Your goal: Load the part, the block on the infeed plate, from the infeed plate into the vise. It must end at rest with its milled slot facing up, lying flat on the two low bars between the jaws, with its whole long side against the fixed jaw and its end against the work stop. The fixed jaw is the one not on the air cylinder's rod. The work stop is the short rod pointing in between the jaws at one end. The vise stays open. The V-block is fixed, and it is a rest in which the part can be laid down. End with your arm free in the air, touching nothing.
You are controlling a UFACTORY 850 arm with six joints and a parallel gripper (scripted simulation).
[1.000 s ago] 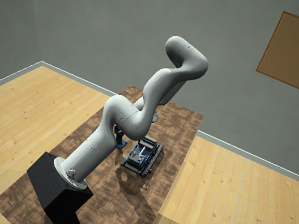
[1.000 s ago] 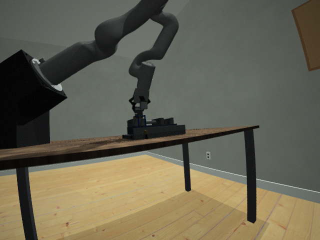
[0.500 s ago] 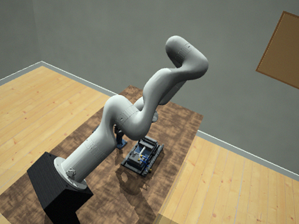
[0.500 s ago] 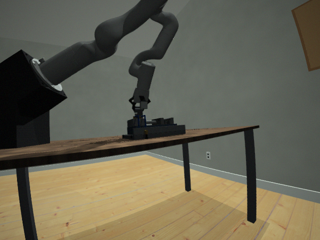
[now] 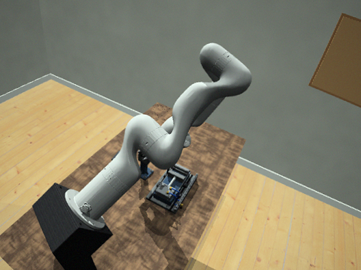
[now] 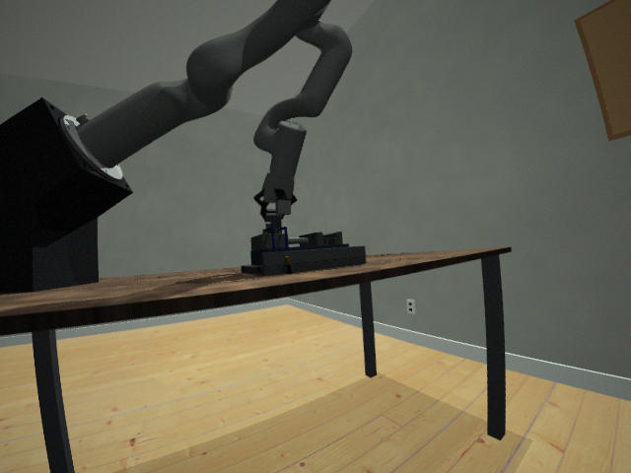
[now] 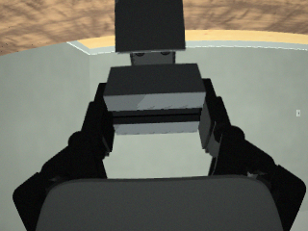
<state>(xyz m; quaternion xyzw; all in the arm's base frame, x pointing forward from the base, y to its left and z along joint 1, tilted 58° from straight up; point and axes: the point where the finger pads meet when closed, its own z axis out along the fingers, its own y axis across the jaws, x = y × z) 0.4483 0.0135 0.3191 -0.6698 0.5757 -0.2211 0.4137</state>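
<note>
Wooden table [image 6: 407, 260] | claw [image 7: 156, 118] grips part [image 7: 154, 92] (no markings legible)

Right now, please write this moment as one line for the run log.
hand: shut on part | part: held in air, near vise | vise: open, no part seated | phase: carrying

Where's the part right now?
The part is clamped in the pincer, filling the wrist view's centre; in the exterior view it hangs behind the vise's left end.
</note>
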